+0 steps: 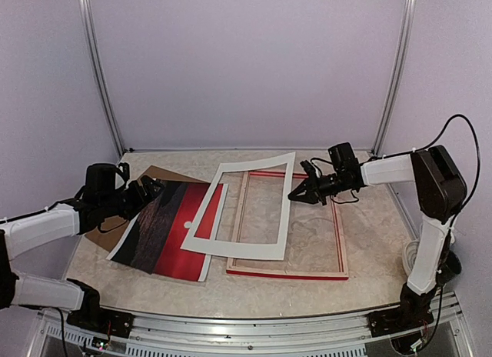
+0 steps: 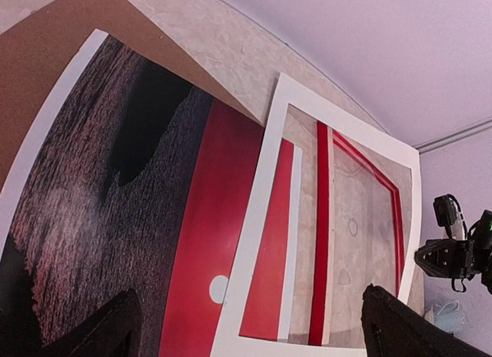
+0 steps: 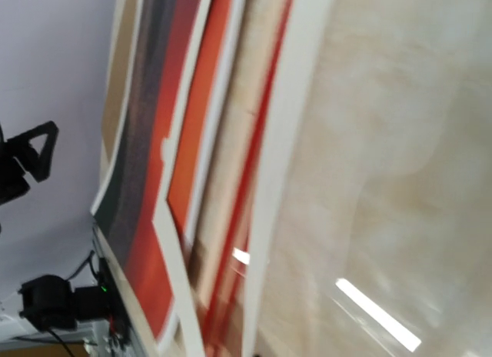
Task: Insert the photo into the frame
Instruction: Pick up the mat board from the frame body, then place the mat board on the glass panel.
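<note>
While the left gripper hovered over the left side of the table, its 2 fingers stood wide apart in the left wrist view and had hold of nothing. It hung above the upper left corner of the photo, near the brown backing board.

The photo lay flat and face up at centre left of the top view, turned at a slant. Its dark sea was toward the left, its red sky toward the right, and the small white sun sat near its right side. Its upper left part rested on the backing board, which showed beyond its top and left edges.

The frame lay flat on the table right of centre and was not touching the photo. A white mat border lay tilted across both, its left side over the photo's right edge and its right side over the left part of the frame. A strip of the photo's red sky showed through its opening.

The right gripper reached in from the right, level with the upper part of the frame, its tip just beside the mat's right edge. Its fingers were closed, but I could not tell whether they touched the mat. The right wrist view was blurred and showed none of its own fingers.
</note>
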`<state>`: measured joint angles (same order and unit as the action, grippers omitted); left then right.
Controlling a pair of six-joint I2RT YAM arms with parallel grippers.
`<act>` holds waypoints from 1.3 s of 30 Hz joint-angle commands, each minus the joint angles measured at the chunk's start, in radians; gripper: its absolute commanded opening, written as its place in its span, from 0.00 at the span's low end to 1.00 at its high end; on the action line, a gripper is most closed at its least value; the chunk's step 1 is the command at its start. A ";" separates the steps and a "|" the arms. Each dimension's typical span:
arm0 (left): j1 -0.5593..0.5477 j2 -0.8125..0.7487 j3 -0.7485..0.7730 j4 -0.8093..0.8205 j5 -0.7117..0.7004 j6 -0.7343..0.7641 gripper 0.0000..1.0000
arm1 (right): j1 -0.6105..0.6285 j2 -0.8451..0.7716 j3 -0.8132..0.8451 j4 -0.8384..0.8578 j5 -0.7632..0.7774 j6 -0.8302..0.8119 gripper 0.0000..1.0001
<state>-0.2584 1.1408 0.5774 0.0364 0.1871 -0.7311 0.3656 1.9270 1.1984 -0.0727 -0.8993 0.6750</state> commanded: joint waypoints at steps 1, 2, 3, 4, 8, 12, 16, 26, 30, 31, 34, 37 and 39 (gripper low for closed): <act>0.006 -0.020 -0.017 0.002 0.017 0.011 0.98 | -0.044 -0.002 -0.001 -0.190 -0.079 -0.209 0.00; 0.006 -0.021 -0.019 0.002 0.018 0.012 0.98 | -0.052 0.003 0.002 -0.221 -0.083 -0.244 0.00; 0.008 -0.023 -0.019 0.002 0.021 0.012 0.98 | -0.060 0.007 0.003 -0.247 -0.084 -0.273 0.00; 0.007 -0.024 -0.020 0.002 0.022 0.013 0.98 | -0.070 0.011 0.001 -0.275 -0.082 -0.298 0.00; 0.010 -0.027 -0.025 0.009 0.033 0.014 0.98 | -0.103 0.011 0.004 -0.368 -0.059 -0.389 0.00; 0.014 -0.028 -0.030 0.016 0.047 0.015 0.98 | -0.117 -0.005 0.026 -0.452 -0.019 -0.462 0.00; 0.018 -0.029 -0.031 0.022 0.073 0.013 0.98 | -0.133 -0.001 0.038 -0.513 0.046 -0.495 0.00; 0.026 -0.050 -0.056 0.043 0.114 0.002 0.98 | -0.179 -0.015 0.005 -0.530 0.142 -0.501 0.00; 0.026 -0.053 -0.056 0.043 0.121 0.000 0.98 | -0.190 -0.020 0.013 -0.537 0.169 -0.505 0.00; 0.027 -0.054 -0.055 0.043 0.121 0.000 0.98 | -0.192 -0.019 0.019 -0.546 0.174 -0.513 0.00; 0.028 -0.057 -0.057 0.038 0.120 0.002 0.98 | -0.199 -0.017 0.047 -0.590 0.208 -0.540 0.00; 0.027 -0.061 -0.060 0.037 0.121 0.001 0.98 | -0.208 -0.028 0.069 -0.632 0.243 -0.565 0.00; 0.027 -0.062 -0.063 0.038 0.122 0.000 0.98 | -0.218 -0.037 0.081 -0.654 0.259 -0.581 0.00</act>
<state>-0.2359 1.1011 0.5274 0.0532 0.2928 -0.7330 0.1753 1.9278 1.2388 -0.6575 -0.6979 0.1452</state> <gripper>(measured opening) 0.982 0.003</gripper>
